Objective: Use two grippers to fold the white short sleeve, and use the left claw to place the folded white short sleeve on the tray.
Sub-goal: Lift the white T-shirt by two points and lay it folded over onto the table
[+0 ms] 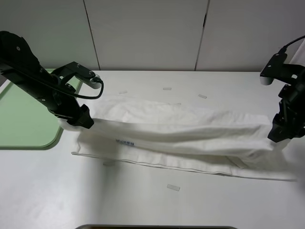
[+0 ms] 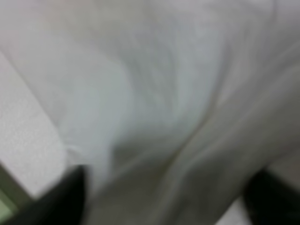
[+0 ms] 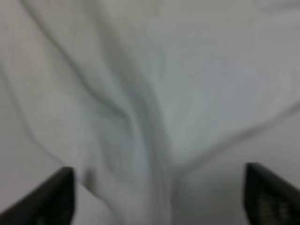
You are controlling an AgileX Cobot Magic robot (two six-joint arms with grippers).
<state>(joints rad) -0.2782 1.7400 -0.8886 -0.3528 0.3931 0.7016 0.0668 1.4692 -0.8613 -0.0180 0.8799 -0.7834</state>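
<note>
The shirt (image 1: 181,129) was stretched across the middle of the table (image 1: 143,205), between the left gripper (image 1: 78,121) at centre left and the right gripper (image 1: 281,136) at far right. Both grippers were seen open, with cloth between their spread fingers (image 2: 65,199).

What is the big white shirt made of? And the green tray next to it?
White T-shirt: looks like soft cloth, probably cotton, with a matte finish. It sags, wrinkles and drapes in loose folds. Green tray: looks like hard plastic, smooth with a slight sheen. Its colour is even, its corner is rounded and it has a low moulded rim. Neither is certain from looks alone.
</note>
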